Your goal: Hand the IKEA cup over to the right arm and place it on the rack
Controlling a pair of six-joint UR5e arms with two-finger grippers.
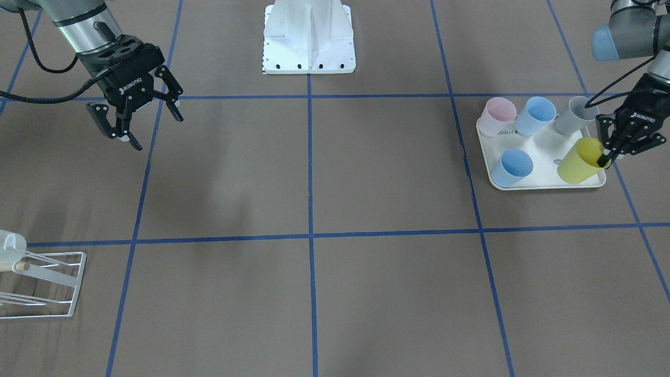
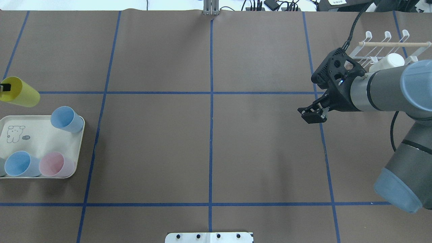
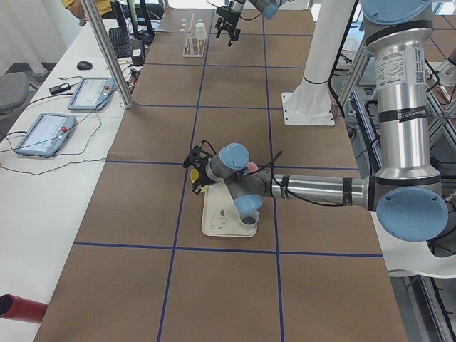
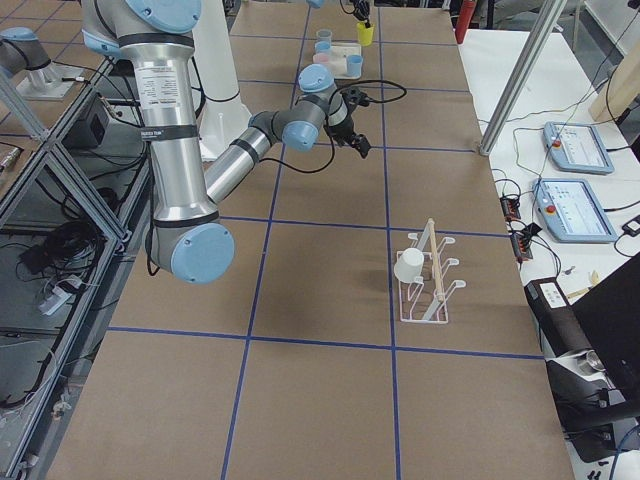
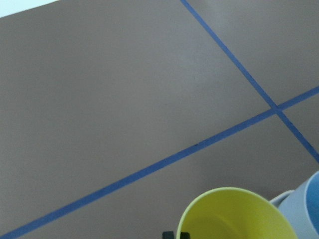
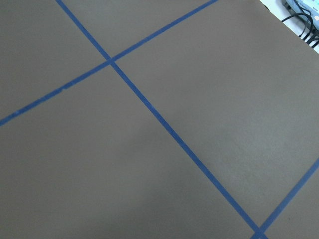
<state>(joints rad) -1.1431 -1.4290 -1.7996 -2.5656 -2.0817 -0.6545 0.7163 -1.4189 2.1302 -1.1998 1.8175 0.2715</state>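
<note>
The yellow IKEA cup [image 1: 581, 159] hangs tilted by the outer corner of the tray, and it also shows in the overhead view as the yellow cup [image 2: 18, 91]. My left gripper [image 1: 607, 154] is shut on its rim, with one finger inside the mouth. The left wrist view shows the cup's open mouth [image 5: 234, 214] from above. My right gripper [image 1: 156, 130] hovers open and empty over bare table on the far side. The white wire rack [image 2: 384, 47] stands beyond the right gripper [image 2: 314, 113], and a white cup [image 2: 388, 62] sits on it.
The cream rabbit-print tray [image 1: 544, 183] holds a pink cup [image 1: 497, 116], two blue cups [image 1: 539, 115] and a grey cup [image 1: 576, 114]. The white robot pedestal [image 1: 309, 42] stands at the table's middle edge. Brown table with blue tape lines lies between the arms.
</note>
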